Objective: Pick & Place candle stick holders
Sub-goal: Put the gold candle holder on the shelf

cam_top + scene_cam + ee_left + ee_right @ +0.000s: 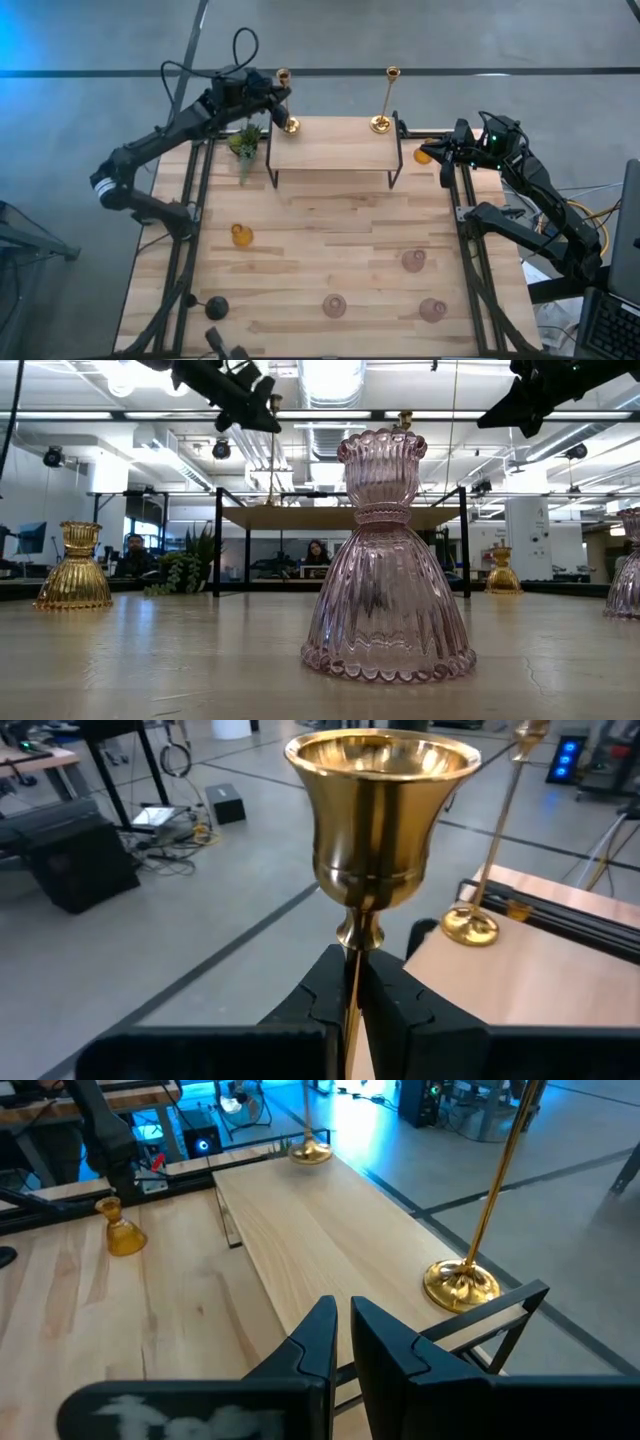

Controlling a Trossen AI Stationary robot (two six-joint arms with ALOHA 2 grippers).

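Two tall brass sticks stand on the raised wooden shelf [330,150]. The left one [284,100] has its base [291,126] on the shelf's far left corner, and my left gripper [280,92] is shut on it near its top. The right stick [386,100] stands free on its round base [460,1285]. My right gripper [343,1330] is shut and empty just to the right of the shelf's right end, next to an amber holder [422,155]. A second amber holder [241,235], three pink ones [413,261] [334,305] [432,310] and a black stemmed one [216,307] stand on the table. My left gripper pinches the brass stick's thin stem [352,982] between its two fingers, just below the knob under the cup [380,810]. The fingers come roughly level from the table's left and lie across the stem. The stick stands upright, its base on the shelf's far left corner.
A small green potted plant [244,142] stands beside the shelf's left legs, under my left arm. Black frame rails [190,230] run along both table sides. People sit in the room beyond the far edge [135,550].
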